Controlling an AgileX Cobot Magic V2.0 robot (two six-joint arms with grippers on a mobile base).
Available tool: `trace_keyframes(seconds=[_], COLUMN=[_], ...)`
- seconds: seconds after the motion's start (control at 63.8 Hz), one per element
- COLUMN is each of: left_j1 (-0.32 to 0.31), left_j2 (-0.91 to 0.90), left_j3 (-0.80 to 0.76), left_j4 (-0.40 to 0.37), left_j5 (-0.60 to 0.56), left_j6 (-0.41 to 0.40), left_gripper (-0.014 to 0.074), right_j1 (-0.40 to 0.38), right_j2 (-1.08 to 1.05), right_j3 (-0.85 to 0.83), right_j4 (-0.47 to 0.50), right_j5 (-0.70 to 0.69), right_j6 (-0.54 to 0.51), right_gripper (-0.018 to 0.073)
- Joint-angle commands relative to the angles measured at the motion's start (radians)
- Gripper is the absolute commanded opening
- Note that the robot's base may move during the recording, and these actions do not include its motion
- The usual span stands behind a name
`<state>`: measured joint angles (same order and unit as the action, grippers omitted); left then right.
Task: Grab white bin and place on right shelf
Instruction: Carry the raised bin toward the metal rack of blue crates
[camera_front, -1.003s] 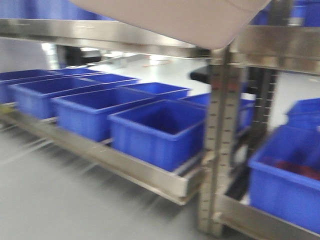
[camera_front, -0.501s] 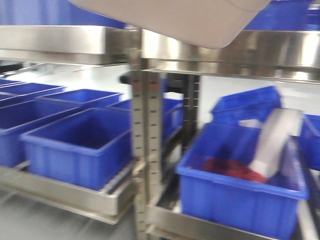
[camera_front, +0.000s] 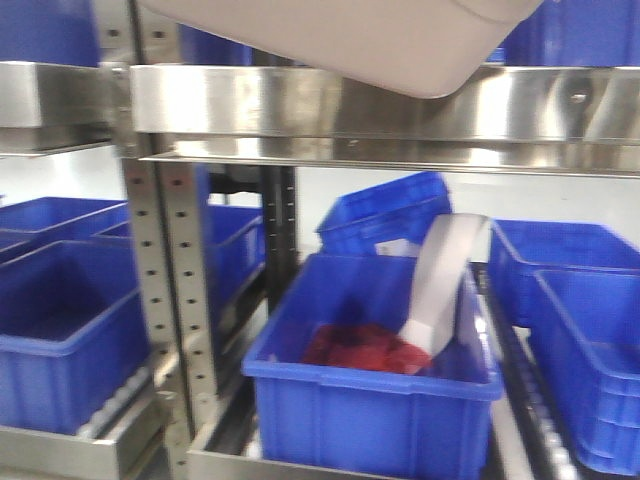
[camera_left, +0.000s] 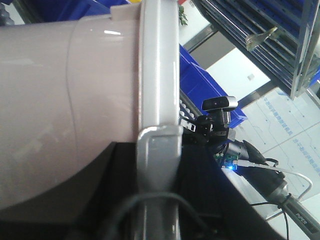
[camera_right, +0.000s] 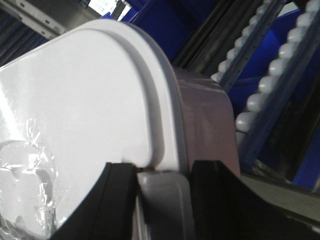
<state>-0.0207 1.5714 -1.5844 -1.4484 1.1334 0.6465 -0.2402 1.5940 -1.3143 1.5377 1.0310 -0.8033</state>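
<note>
The white bin (camera_front: 380, 40) hangs at the top of the front view, its pale underside tilted, just in front of and above the right shelf's shiny front rail (camera_front: 300, 100). In the left wrist view my left gripper (camera_left: 157, 136) is shut on the rim of the white bin (camera_left: 60, 100), with the grey finger (camera_left: 157, 170) pressed against the lip. My right gripper (camera_right: 162, 174) is shut on the opposite rim, where the white lid (camera_right: 75, 110) meets the pinkish wall (camera_right: 212, 120).
Below the rail stands a blue crate (camera_front: 370, 400) holding red material (camera_front: 355, 348) and a leaning white strip (camera_front: 445, 275). More blue crates sit left (camera_front: 60, 340) and right (camera_front: 590, 330). A perforated upright (camera_front: 165, 300) stands at the left.
The view has swung right: upright and crates slid left across the frame, and the right shelf's rail now spans most of it. The bin stays held at the top.
</note>
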Motion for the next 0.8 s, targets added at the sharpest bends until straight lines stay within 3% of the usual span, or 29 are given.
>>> trace_keyframes(seconds=[0.0,0.783], left_j1=[-0.034,-0.034], left_j2=[-0.042,-0.042], left_j3=[-0.033,-0.033], left_j4=[-0.106,-0.106], left_j5=[0.175,0.175], left_j6=[0.009,0.009], left_gripper=[-0.0126,-0.0126], right_j1=[0.031,0.031], right_j2=[-0.067,-0.067], right_j3=[-0.031,-0.031], right_j4=[0.129,0.129], right_j5=[0.238,0.238], right_j6=[0.000,0.000], right_gripper=[0.0081,0.0081])
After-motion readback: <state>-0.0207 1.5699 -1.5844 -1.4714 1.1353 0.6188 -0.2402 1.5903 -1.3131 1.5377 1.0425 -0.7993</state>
